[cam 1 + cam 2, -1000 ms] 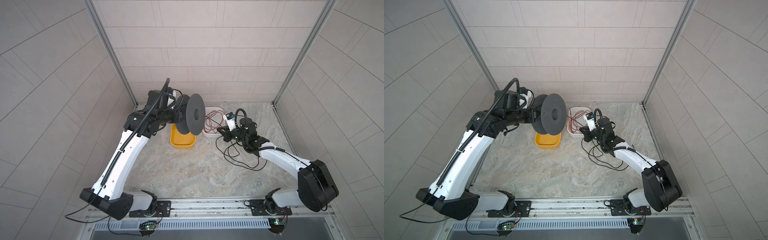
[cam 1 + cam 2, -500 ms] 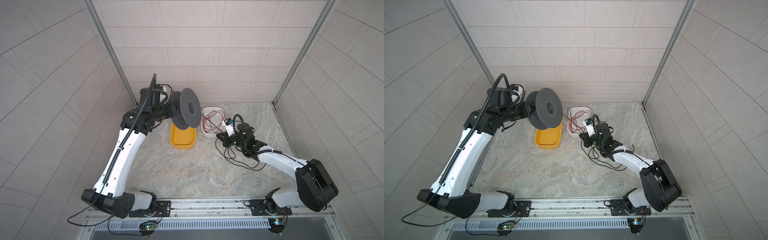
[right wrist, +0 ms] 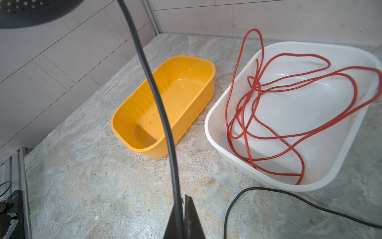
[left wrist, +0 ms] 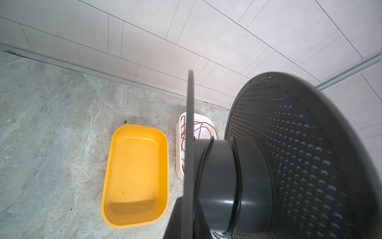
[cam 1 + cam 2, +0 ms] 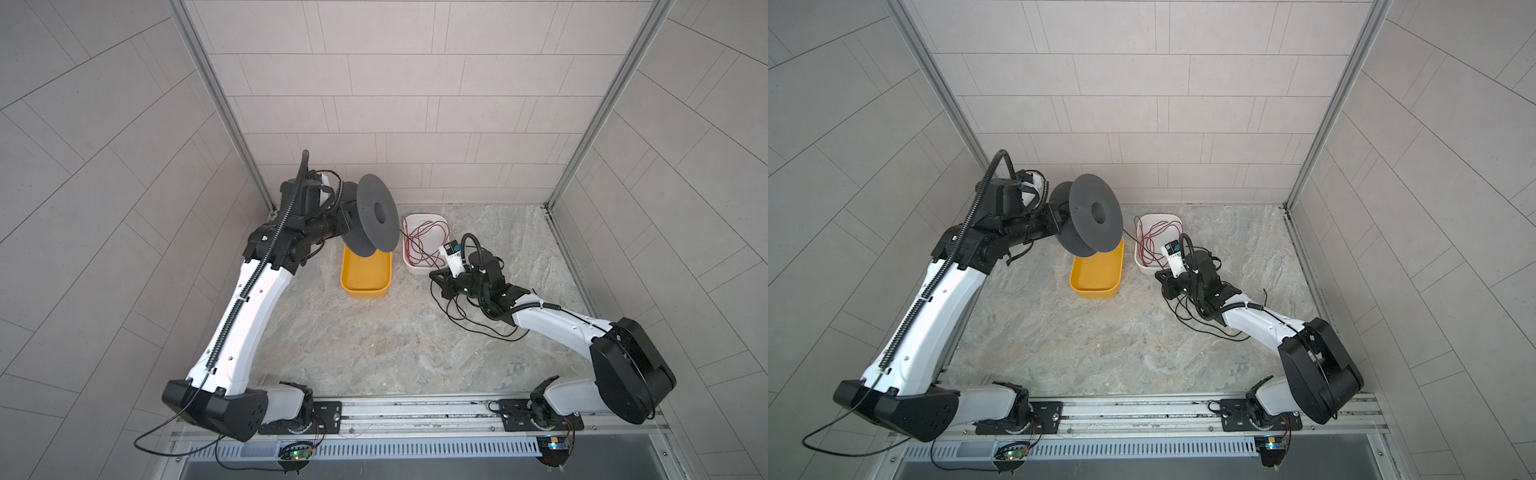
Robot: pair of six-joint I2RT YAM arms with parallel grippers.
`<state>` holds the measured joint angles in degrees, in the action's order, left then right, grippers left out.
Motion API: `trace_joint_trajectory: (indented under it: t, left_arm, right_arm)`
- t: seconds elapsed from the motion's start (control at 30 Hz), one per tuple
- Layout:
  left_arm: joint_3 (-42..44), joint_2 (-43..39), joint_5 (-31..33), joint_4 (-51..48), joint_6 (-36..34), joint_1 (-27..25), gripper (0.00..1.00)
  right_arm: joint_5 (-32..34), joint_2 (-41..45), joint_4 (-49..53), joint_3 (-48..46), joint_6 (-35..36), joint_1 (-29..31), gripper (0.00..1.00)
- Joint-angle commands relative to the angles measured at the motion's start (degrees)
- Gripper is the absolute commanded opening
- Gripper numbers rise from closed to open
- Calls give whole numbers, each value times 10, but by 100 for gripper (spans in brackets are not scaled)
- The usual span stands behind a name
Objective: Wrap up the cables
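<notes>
— Where's the black cable [image 3: 157, 99]?
— Pinched in the closed right end effector [image 3: 183, 203], leading toward ten o'clock to the spool [image 5: 376, 218] clamped by the left end effector [image 4: 189, 215]; slack loops at five o'clock.

I count two tubs on the floor: one yellow tub [image 5: 365, 291] and one white tub [image 5: 434, 219] just beside it, on its right in both top views. One red wire [image 3: 295, 54] lies coiled in the white one. One black cable [image 3: 166, 124] lies looped further to the right of the yellow tub. One dark grey spool [image 5: 376, 216] hangs above the yellow tub's far end. I have two arms: left arm [image 5: 249, 307], right arm [image 5: 557, 328].
</notes>
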<state>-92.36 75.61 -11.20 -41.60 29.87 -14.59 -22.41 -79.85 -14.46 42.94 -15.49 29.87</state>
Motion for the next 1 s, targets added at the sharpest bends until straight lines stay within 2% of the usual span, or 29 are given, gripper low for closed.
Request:
trace_joint_trajectory:
  t: [0.0, 0.33, 0.53, 0.97]
  left_arm:
    - [6, -26, 38, 72, 28, 5, 0]
    - [61, -36, 108, 107, 43, 3, 0]
    - [104, -39, 125, 149, 56, 3, 0]
    - [163, -45, 185, 190, 46, -23, 0]
  right_arm:
    - [35, 18, 21, 3, 8, 25, 0]
    - [87, 40, 82, 22, 42, 110, 0]
    - [110, 38, 108, 38, 59, 155, 0]
    - [122, 72, 172, 90, 105, 209, 0]
